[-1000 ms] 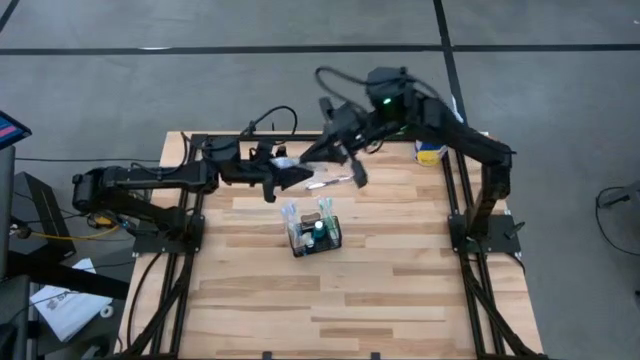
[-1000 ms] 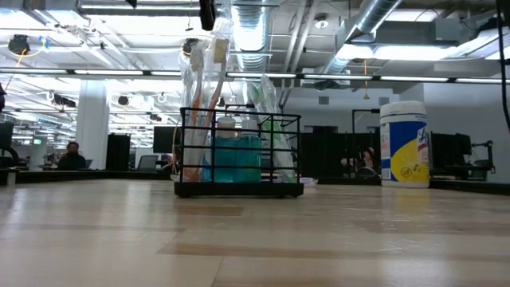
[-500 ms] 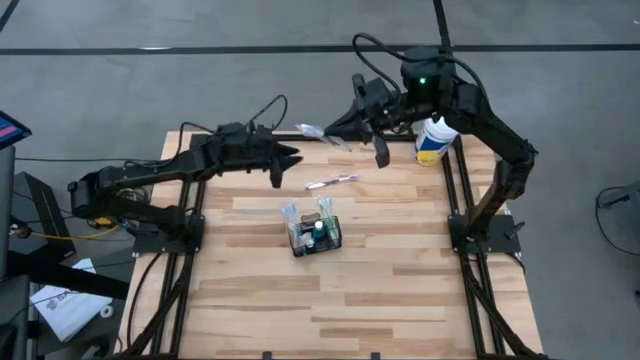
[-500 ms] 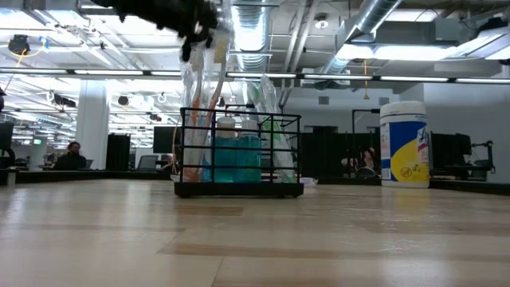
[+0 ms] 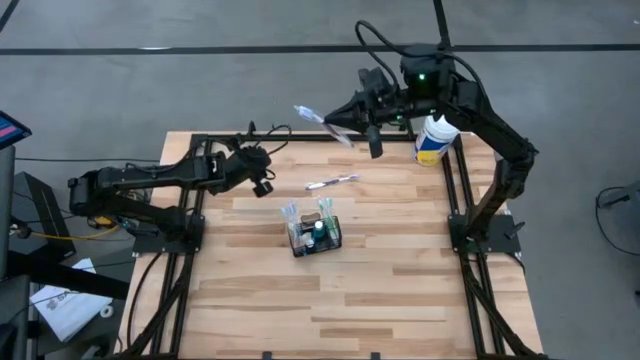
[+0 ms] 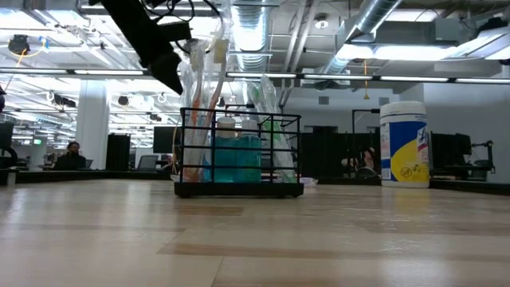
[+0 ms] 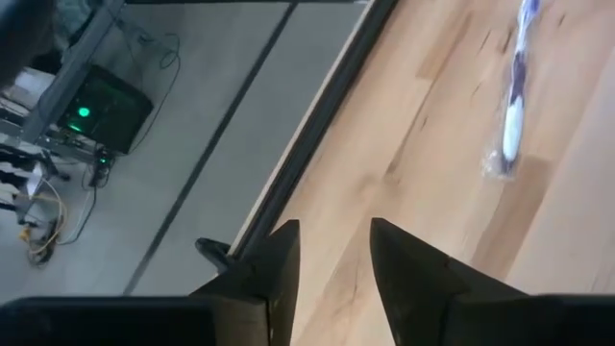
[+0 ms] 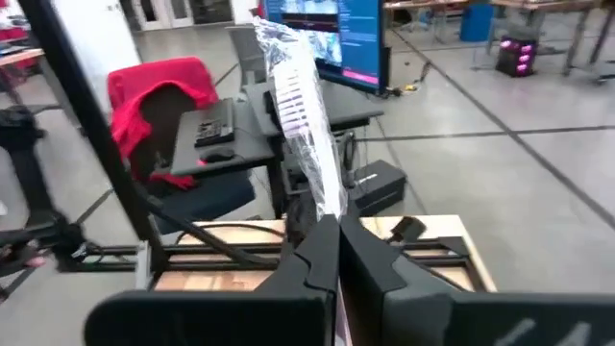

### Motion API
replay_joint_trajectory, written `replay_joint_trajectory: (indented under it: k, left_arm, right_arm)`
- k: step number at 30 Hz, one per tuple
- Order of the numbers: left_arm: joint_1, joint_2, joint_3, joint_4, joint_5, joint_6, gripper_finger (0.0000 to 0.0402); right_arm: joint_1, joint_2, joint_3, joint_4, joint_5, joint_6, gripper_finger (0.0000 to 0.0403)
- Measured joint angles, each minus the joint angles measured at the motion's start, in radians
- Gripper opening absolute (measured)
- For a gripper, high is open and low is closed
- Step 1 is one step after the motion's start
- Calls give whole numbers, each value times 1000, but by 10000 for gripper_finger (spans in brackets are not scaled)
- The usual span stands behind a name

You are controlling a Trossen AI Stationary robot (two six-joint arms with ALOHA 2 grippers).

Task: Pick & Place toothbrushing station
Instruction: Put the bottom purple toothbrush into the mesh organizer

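The toothbrushing station is a black wire basket standing at the table's middle. In the low view the station holds wrapped toothbrushes and a blue bottle. Another wrapped toothbrush lies flat on the wood beyond it, also seen in the left wrist view. My right gripper hangs high over the far edge, shut on a clear-wrapped toothbrush. My left gripper hovers open at the far left of the table, left of the lying toothbrush, with nothing between its fingers. My right gripper pinches the wrapped toothbrush near its middle between its two fingers. The fingers lie about level and point toward the table's left. The pack sticks out on both sides of the fingertips, lifted clear of the table.
A white-and-yellow wipes tub stands at the far right corner, beside my right arm; it also shows in the low view. Black frame rails run along the table's left and right sides. The near half of the table is bare wood.
The two grippers were close together over the far middle of the table. My right gripper has since gone up and toward the far edge with the wrapped toothbrush. My left gripper has drawn back toward the left edge, sunk and rolled over.
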Motion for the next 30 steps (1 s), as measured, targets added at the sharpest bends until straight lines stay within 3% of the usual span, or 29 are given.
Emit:
replay_joint_trajectory:
  k: [5,10,15,24,30]
  left_arm:
    - [1,0,0,-14,-2,5,127]
    - [1,0,0,-13,-2,-2,124]
    - [6,0,0,-11,-3,-4,123]
    - [37,0,0,-4,-3,-8,122]
    - [59,-9,0,-6,-3,-8,122]
  right_arm:
    - [40,-18,-2,-44,185,11,0]
    - [140,-103,0,-200,491,77,0]
    - [327,-204,-57,-281,797,233,0]
    - [773,-301,-340,-424,1386,735,0]
    - [1004,-324,-738,-592,1776,1494,0]
